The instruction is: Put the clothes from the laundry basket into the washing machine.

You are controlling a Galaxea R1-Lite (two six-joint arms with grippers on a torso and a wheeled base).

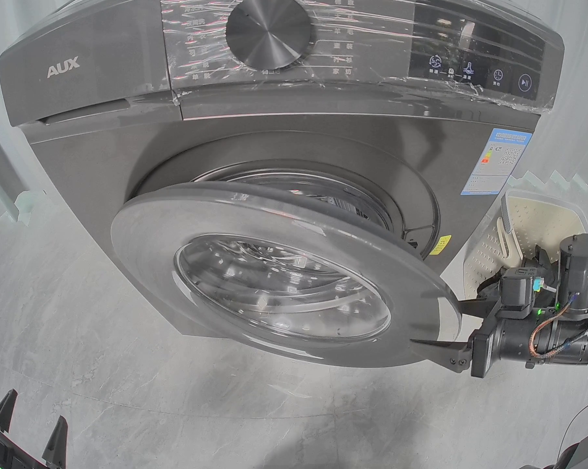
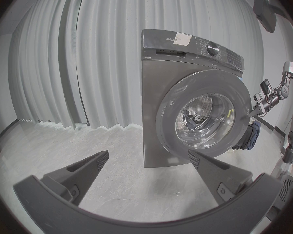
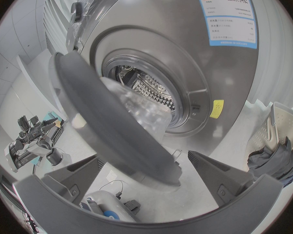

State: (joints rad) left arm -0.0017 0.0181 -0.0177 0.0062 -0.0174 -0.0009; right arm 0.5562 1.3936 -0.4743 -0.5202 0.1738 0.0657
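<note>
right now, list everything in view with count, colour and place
washing machine: 1, grey, straight ahead
door: 1, grey rim with glass window, part open
control knob: 1, dark grey, top panel
label: 1, blue and white, machine's front, right side
sticker: 1, yellow, below the label
laundry basket: 1, white, right of the machine
clothes: 1 pile, dark blue-grey, in the laundry basket
curtain: 1, pale grey, behind the machine
left gripper: 1, black, open, low at left
right gripper: 1, black, open, at the door's free edge
</note>
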